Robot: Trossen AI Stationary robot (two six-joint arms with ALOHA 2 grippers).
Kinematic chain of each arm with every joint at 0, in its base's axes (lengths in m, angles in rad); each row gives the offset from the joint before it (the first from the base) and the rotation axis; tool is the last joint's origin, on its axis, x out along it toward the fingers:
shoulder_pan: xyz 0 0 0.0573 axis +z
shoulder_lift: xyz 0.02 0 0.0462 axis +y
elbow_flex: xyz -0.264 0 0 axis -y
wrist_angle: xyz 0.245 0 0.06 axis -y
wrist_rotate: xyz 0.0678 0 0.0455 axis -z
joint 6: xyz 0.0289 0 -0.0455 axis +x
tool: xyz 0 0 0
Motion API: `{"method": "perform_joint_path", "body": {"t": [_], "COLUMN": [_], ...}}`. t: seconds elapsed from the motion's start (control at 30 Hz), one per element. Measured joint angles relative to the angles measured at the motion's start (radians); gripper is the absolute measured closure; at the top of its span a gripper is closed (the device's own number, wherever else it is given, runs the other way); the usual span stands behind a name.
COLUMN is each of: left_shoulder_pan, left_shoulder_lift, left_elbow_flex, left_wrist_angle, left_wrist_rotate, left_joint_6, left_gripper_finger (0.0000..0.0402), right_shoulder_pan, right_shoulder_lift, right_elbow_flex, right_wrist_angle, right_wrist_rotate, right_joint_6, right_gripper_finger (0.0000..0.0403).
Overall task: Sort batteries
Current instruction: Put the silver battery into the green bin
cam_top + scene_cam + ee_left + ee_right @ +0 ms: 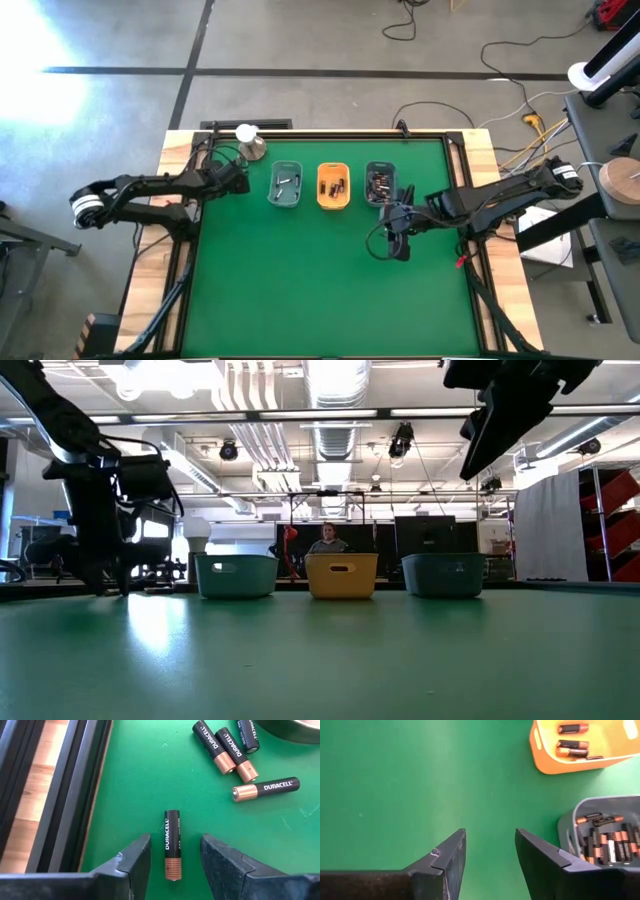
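A black battery with a copper end (171, 845) lies on its side on the green mat, near the table's left rail. My left gripper (172, 865) is open, one finger on either side of this battery, touching nothing. Several more batteries (227, 750) lie loose on the mat just beyond it. My right gripper (490, 860) hangs open and empty above bare mat, in front of the dark grey tray (605, 835) full of batteries. The orange tray (580, 745) holds a few. In the high view my right gripper (400, 228) is near the dark grey tray (380, 183).
Three small trays stand in a row at the far middle: grey-teal (285, 185), orange (333, 186), dark grey. A round metal dome with a white ball (250, 145) sits at the far left corner. Black rails (60, 795) edge the mat. A person (328, 540) sits beyond the table.
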Motion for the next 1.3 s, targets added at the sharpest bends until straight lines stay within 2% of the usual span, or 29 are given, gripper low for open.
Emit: {"method": "perform_joint_path", "body": {"t": [0.17, 0.37, 0.53, 0.6, 0.83, 1.07, 1.3], "left_shoulder_pan": [0.0, 0.0, -0.002, -0.005, -0.006, -0.007, -0.008], "left_shoulder_lift": [-0.003, -0.004, -0.027, -0.048, -0.095, -0.09, -0.091], "left_elbow_flex": [-0.009, -0.002, 0.004, 0.006, -0.018, -0.103, -0.13], "left_wrist_angle": [0.01, 0.017, 0.02, 0.021, 0.043, 0.18, 0.227], "left_wrist_rotate": [0.001, 0.014, 0.025, 0.033, 0.073, 0.011, -0.04], "left_joint_6": [0.003, 0.028, 0.085, 0.117, 0.239, 0.275, 0.284], "left_gripper_finger": [0.0253, 0.0294, 0.0312, 0.0316, 0.033, 0.039, 0.0377], "right_shoulder_pan": [0.005, 0.005, -0.016, -0.06, -0.339, -0.553, -0.686], "right_shoulder_lift": [-0.003, -0.032, -0.052, -0.038, 0.079, 0.178, 0.277], "right_elbow_flex": [0.0, 0.0, -0.009, -0.011, -0.011, -0.011, -0.013], "right_wrist_angle": [0.0, -0.007, -0.045, -0.047, -0.002, 0.025, 0.034], "right_wrist_rotate": [0.019, 0.026, 0.196, 0.204, 0.035, 0.017, -0.228], "right_joint_6": [0.031, 0.023, 0.03, 0.026, -0.155, -0.464, -0.599], "right_gripper_finger": [0.0247, 0.0253, 0.0249, 0.0246, 0.0255, 0.0271, 0.0296]}}
